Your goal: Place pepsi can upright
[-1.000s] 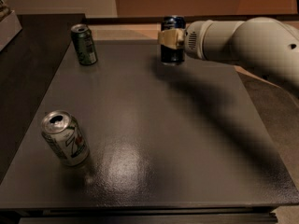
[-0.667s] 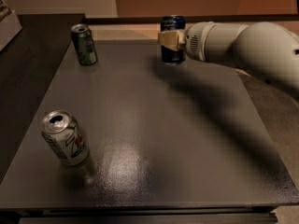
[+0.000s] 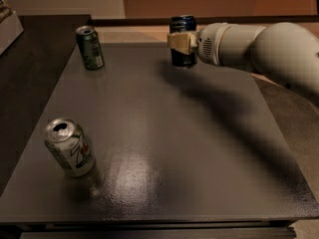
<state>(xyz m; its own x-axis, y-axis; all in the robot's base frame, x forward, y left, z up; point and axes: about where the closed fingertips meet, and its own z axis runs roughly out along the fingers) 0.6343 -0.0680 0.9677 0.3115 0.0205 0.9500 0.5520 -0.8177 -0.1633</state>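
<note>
The pepsi can is dark navy with a silver top. It is held upright above the dark table, near the far edge and right of centre. My gripper reaches in from the right on a white arm. It is shut on the can's middle, with one beige finger across the can's front. The other finger is hidden behind the can. The can's base is in the air above the table top.
A green can stands upright at the far left of the table. A white-silver can with red and green print stands at the near left. A darker surface adjoins the table's left side.
</note>
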